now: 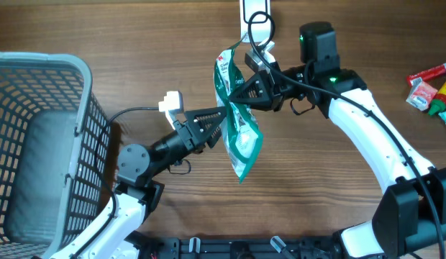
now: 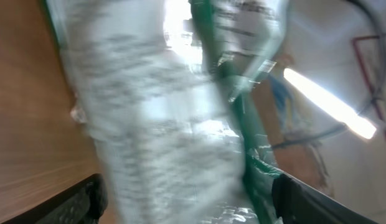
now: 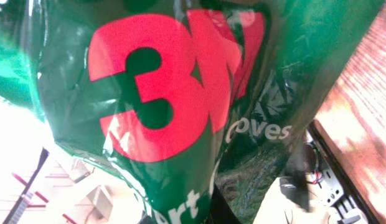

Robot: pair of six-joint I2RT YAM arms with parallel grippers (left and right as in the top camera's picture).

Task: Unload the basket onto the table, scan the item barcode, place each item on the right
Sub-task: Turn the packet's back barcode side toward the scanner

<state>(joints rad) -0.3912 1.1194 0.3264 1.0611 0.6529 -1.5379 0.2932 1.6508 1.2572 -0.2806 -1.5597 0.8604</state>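
Overhead, item: I see a crinkled green-and-white plastic bag [image 1: 241,137], glossy and creased. It hangs lengthwise above the wooden table [image 1: 137,43], near the middle.
Overhead, right tool: the right gripper [image 1: 246,90] is clamped tight on the bag's upper part and carries it.
Overhead, left tool: the left gripper [image 1: 217,126] reaches in from the lower left to the bag's mid-section. From here I cannot tell whether it touches the bag.
Overhead, surroundings: a grey plastic lattice basket [image 1: 43,61] sits at the left edge, well apart from the bag.
Left wrist, item: the bag [image 2: 162,137] fills the view. I read it as a blurred whitish printed face with a green seam down its right side.
Left wrist, tool: the two dark fingers [image 2: 87,202] stand wide apart at the bottom corners with the bag between them. I see nothing pinched.
Right wrist, item: the bag [image 3: 180,93] sits right against the lens, shiny green film with a large red "3M" and white lettering.
Right wrist, tool: my own fingers are hidden behind the film. Wood grain shows at the right.
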